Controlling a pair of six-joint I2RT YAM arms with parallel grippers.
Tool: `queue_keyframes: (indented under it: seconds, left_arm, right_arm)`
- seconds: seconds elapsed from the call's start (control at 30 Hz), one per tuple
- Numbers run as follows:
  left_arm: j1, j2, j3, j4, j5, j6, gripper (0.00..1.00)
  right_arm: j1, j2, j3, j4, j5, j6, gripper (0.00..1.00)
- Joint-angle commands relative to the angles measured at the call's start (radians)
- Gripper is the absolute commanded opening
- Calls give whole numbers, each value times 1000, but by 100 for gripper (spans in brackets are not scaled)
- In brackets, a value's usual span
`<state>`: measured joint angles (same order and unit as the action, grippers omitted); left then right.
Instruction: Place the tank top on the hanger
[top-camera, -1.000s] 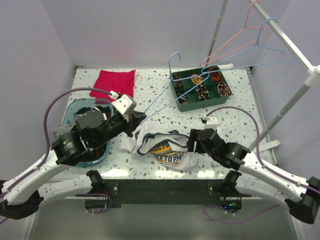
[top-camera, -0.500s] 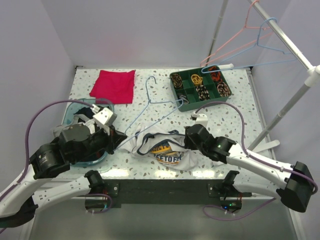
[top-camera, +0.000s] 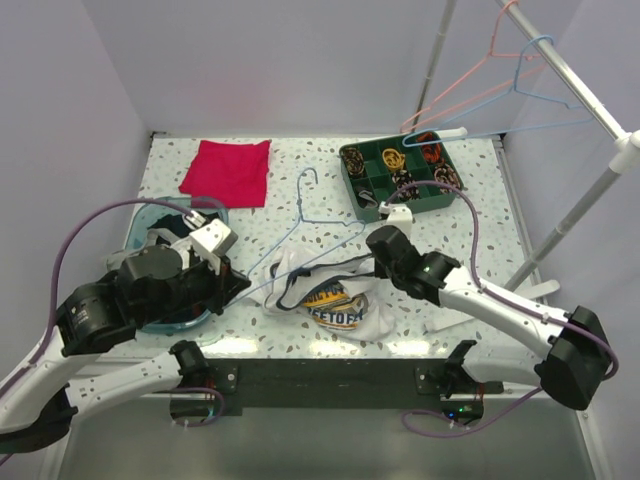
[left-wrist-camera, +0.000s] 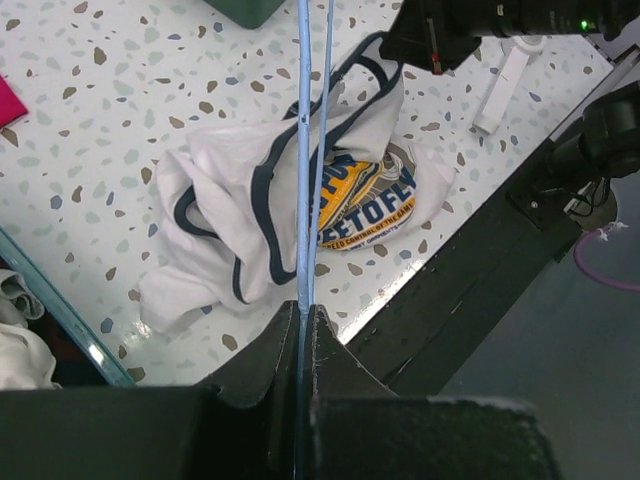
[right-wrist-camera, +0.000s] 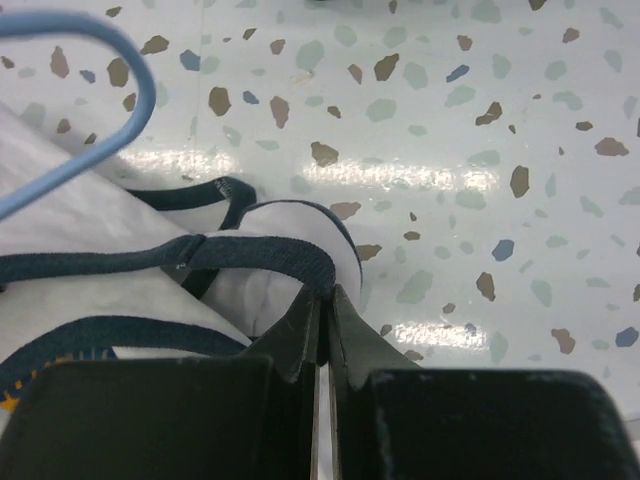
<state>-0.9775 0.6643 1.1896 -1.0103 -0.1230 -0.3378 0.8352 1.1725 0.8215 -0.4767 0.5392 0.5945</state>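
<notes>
The white tank top (top-camera: 345, 310) lies crumpled near the table's front edge, with its navy trim and yellow-and-blue graphic showing. My left gripper (top-camera: 238, 284) is shut on one end of the light-blue wire hanger (top-camera: 300, 205), which slants over the shirt's left part with its hook pointing to the back. In the left wrist view the hanger (left-wrist-camera: 304, 150) runs straight out from the closed jaws (left-wrist-camera: 303, 312) across the tank top (left-wrist-camera: 225, 190). My right gripper (right-wrist-camera: 326, 296) is shut on a navy-trimmed edge of the tank top (right-wrist-camera: 270, 258) at its back right corner (top-camera: 376, 264). The hanger's other end shows at upper left.
A red folded cloth (top-camera: 228, 170) lies at the back left. A green compartment tray (top-camera: 400, 178) stands at the back right. A blue basin (top-camera: 146, 222) with clothes sits under my left arm. A rail (top-camera: 585, 95) on the right carries pink and blue hangers (top-camera: 520, 70).
My right gripper has reached in to the shirt's back right edge and shut on its trim. The left arm drew the hanger back from the green tray and down over the shirt.
</notes>
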Motion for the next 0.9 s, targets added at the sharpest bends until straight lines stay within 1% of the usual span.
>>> queue_keyframes:
  seconds: [0.0, 0.23, 0.47, 0.87]
  left_arm:
    - [2, 17, 48, 10, 57, 54, 0]
    - [2, 37, 47, 7, 102, 91, 0]
    - [2, 75, 44, 1, 118, 125, 0]
    - [2, 124, -1, 102, 118, 161, 0]
  right_arm:
    - [-68, 13, 39, 15, -22, -68, 0]
    - [-108, 39, 85, 12, -44, -107, 0]
    - [-114, 55, 119, 6, -70, -130, 0]
    - [-116, -8, 146, -22, -97, -142, 0]
